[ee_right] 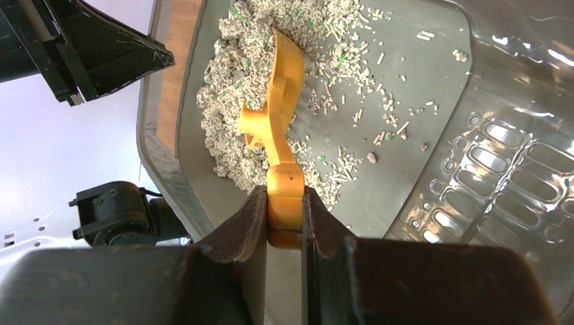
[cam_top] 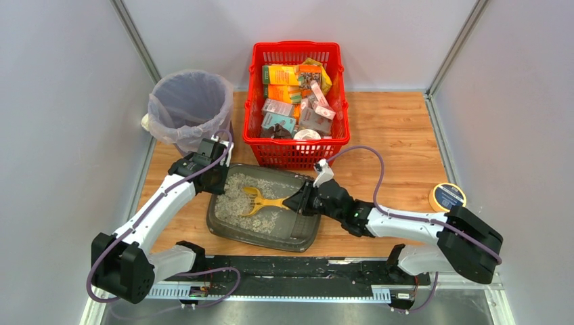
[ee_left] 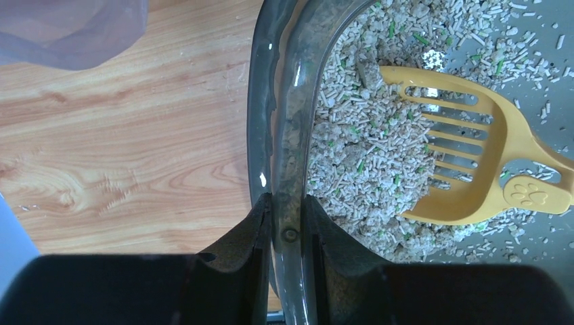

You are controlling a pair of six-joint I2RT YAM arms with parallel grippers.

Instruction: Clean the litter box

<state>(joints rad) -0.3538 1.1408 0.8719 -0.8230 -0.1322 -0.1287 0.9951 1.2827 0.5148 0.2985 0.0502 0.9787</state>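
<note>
The dark grey litter box (cam_top: 298,233) lies at the table's near middle, with pale pellet litter (cam_top: 238,196) heaped at its left end. My left gripper (cam_top: 218,177) is shut on the box's left rim (ee_left: 288,135); its fingers (ee_left: 247,233) pinch the wall. My right gripper (cam_top: 300,202) is shut on the handle of a yellow slotted scoop (cam_top: 260,201), whose head lies in the litter. The scoop also shows in the left wrist view (ee_left: 474,156) and the right wrist view (ee_right: 281,122), its handle between my right gripper's fingers (ee_right: 247,223).
A bag-lined round bin (cam_top: 189,105) stands at the back left, just beyond my left gripper. A red mesh basket (cam_top: 298,145) full of packets stands behind the box. A round yellow-rimmed tin (cam_top: 447,196) sits at the right.
</note>
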